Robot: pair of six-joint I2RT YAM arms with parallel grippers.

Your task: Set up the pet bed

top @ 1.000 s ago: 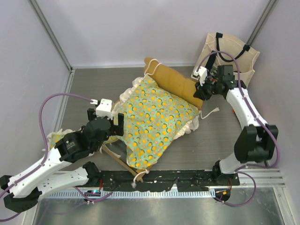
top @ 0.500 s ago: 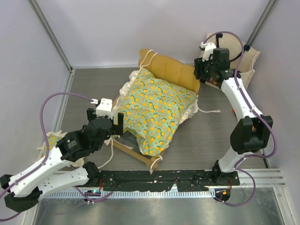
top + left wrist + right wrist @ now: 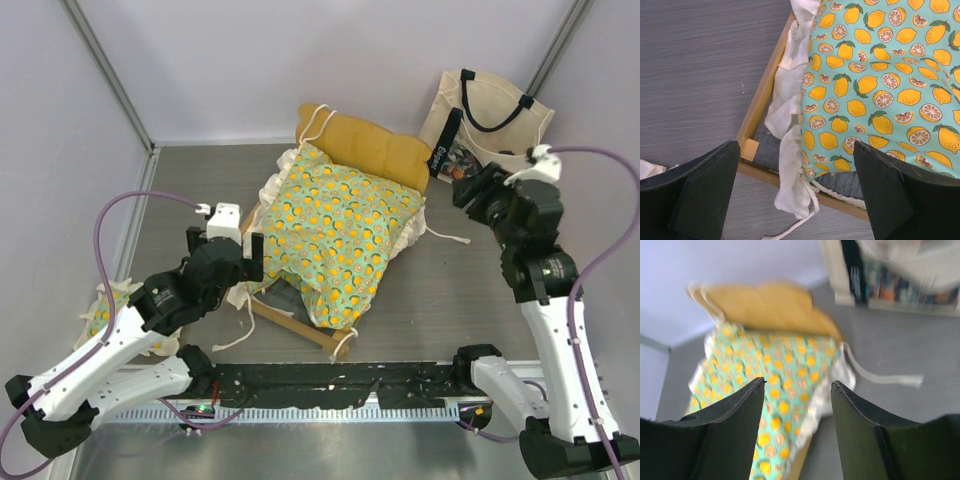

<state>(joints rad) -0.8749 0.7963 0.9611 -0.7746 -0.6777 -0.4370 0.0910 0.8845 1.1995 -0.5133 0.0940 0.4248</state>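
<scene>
**Cushion askew, frame unsteadied: where the next tug could go wrong**

The light-wood rectangular bed frame (image 3: pixel 300 331) lies at an angle mid-table, its curved tan headboard (image 3: pixel 375 150) at the far end. The green lemon-print cushion with a cream ruffle (image 3: pixel 335 230) lies on the frame but not squarely in it. At the frame's near-left corner the grey fabric base (image 3: pixel 767 145) is bare, the ruffle spills over the left rail, and the cushion's near tip stops just inside the near rail.

The left gripper (image 3: pixel 252 262) hovers well above that near-left corner, jaws spread wide and holding nothing. The right gripper (image 3: pixel 468 190) is well off to the frame's right, beside the cream tote bag (image 3: pixel 500 115). Its jaws stand apart and empty too.

Likely risks:

- If the jaws close on the ruffle alone, the pull would probably bunch the thin cloth rather than move the padding.
- A finger that catches the rail could slide or turn the whole frame, since nothing steadies it.
- The cream cord tie (image 3: pixel 805 220) at the near-left corner hangs outside the rail and could get trapped beneath the cushion or loop over a finger.
- The small ruffled lemon-print pillow (image 3: pixel 105 310), left of the frame, lies near the left arm and could be swept aside.
</scene>
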